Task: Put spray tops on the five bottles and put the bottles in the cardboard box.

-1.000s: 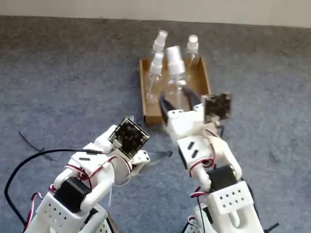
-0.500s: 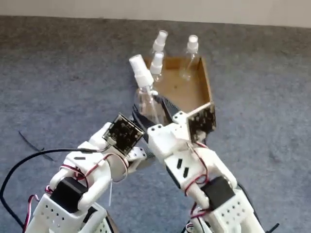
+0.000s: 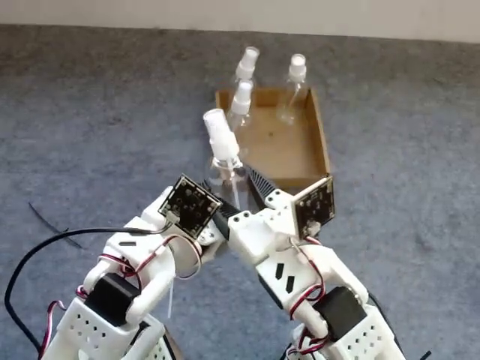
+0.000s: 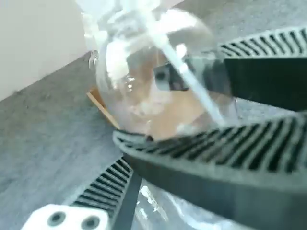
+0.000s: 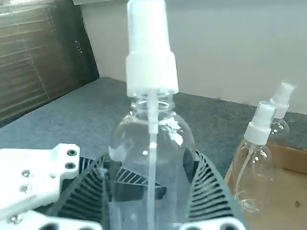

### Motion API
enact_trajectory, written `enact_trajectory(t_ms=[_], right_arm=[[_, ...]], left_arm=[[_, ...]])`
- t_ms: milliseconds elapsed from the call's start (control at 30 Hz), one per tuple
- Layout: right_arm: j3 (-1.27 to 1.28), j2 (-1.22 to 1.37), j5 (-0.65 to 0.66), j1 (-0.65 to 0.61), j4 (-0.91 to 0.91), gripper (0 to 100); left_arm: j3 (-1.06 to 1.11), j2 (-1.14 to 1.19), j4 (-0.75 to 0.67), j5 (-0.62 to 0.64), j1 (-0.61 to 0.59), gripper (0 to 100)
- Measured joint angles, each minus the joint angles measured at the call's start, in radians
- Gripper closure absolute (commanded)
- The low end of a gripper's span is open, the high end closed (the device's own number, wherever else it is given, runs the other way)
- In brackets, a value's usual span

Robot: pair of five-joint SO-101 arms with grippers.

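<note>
Each bottle (image 3: 225, 172) is clear, its spray top (image 3: 219, 133) white. The cardboard box (image 3: 279, 146) is brown, the carpet (image 3: 97, 112) mottled grey, the fingers (image 5: 207, 191) ribbed black.

**Cam layout**
High: fixed overhead at the near edge, tilted down toward the far side. Left wrist: right up against the bottle (image 4: 153, 72). Right wrist: close, level, facing far. All three share that bottle and the cardboard box (image 3: 321, 142).
</note>
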Motion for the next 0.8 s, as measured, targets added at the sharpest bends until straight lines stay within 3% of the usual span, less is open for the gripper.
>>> enact_trajectory(t_ms=[533,800], right_arm=[[0.0,0.002,0.046,0.0,0.0,99.0],[-0.026,-0.008,0.098,0.0,0.061,82.5]], left_arm=[[0.037,0.0,-0.057,0.015,0.0,99],[0.037,0.0,-0.06,0.015,0.002,99]])
